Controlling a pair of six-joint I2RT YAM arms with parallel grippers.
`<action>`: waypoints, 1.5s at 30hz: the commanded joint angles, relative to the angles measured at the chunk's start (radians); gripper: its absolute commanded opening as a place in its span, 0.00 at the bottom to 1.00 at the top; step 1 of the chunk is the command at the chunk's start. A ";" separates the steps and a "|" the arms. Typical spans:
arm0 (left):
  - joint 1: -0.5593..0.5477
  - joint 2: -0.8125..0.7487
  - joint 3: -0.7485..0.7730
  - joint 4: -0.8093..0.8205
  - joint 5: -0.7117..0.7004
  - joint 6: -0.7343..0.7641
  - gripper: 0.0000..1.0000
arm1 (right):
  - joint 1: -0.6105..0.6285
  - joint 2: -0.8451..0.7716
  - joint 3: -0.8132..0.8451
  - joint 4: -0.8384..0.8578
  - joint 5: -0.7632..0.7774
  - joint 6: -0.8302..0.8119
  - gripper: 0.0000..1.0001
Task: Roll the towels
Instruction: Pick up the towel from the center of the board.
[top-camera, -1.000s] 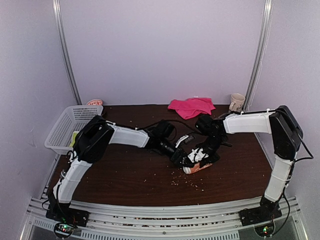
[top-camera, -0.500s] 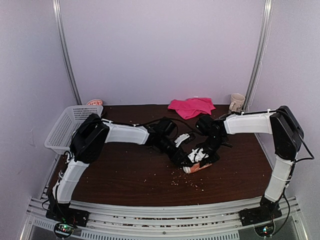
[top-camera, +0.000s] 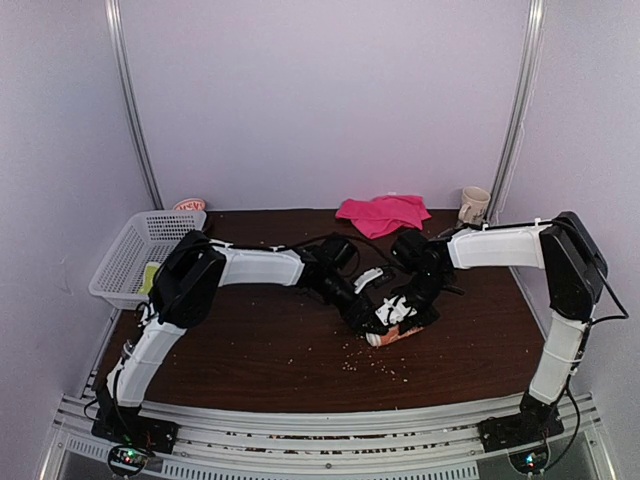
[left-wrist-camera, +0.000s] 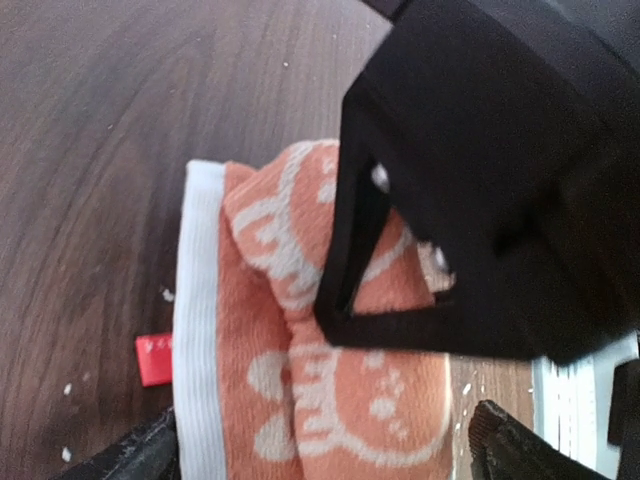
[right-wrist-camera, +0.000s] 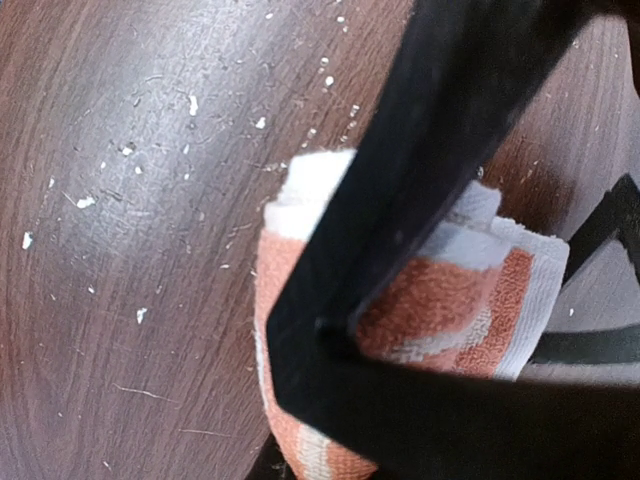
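My left gripper (top-camera: 368, 303): fingers spread wide, straddling orange towel (top-camera: 398, 336), no grip. My right gripper (top-camera: 408, 316): clamped on same towel. At 12 o'clock: pink towel (top-camera: 383, 213), well apart

The orange towel (left-wrist-camera: 330, 420) bears a cream cartoon pattern and a white edge, the pink towel (top-camera: 383, 213) is plain, the desk (top-camera: 250, 350) dark brown woodgrain, the basket (top-camera: 125, 258) white.

Top external: high, behind arms (top-camera: 260, 268), looking down on table (top-camera: 260, 350). Wrist cameras: close, downward; all share orange towel (left-wrist-camera: 330, 400).
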 joint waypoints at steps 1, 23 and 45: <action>-0.026 0.088 0.056 -0.172 -0.013 0.023 0.96 | 0.006 0.000 -0.020 0.013 0.044 0.013 0.08; -0.033 0.074 0.061 -0.176 -0.080 0.025 0.06 | 0.004 0.018 0.051 0.002 0.057 0.102 0.26; 0.042 -0.480 -0.441 0.130 -0.406 -0.120 0.00 | -0.071 -0.431 -0.053 -0.023 0.172 0.385 1.00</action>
